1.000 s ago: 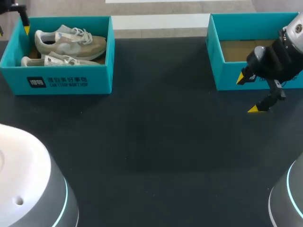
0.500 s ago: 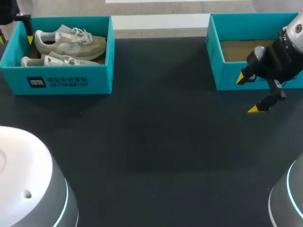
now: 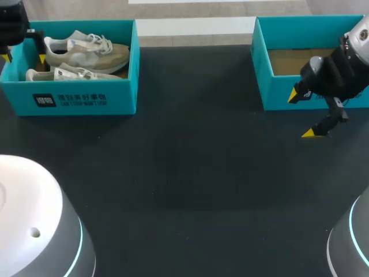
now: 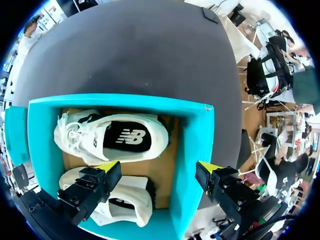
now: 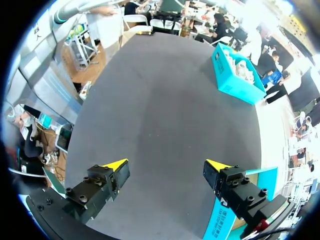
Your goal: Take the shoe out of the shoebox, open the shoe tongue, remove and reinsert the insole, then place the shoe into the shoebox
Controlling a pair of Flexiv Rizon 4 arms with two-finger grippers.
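A teal shoebox (image 3: 75,101) stands at the table's far left and holds two beige and white shoes, one (image 3: 86,51) lying behind the other (image 3: 69,73). My left gripper (image 3: 24,56) hangs open over the box's left end. In the left wrist view, the left gripper (image 4: 159,167) straddles the box's end wall (image 4: 195,145): one finger is above a shoe (image 4: 125,200), the other is outside the box. The second shoe (image 4: 110,137) lies ahead of the fingers. My right gripper (image 3: 301,114) is open and empty above the table, in front of a second box; it also shows in the right wrist view (image 5: 165,165).
A second teal box (image 3: 271,86) with a bare cardboard floor stands at the far right, and its corner (image 5: 240,210) shows beside the right fingers. Dark tabletop (image 3: 184,173) spreads between the two boxes. The shoebox with the shoes (image 5: 237,75) appears far ahead in the right wrist view.
My left gripper has moved from the far left corner to over the left end of the shoebox. The right arm has not moved.
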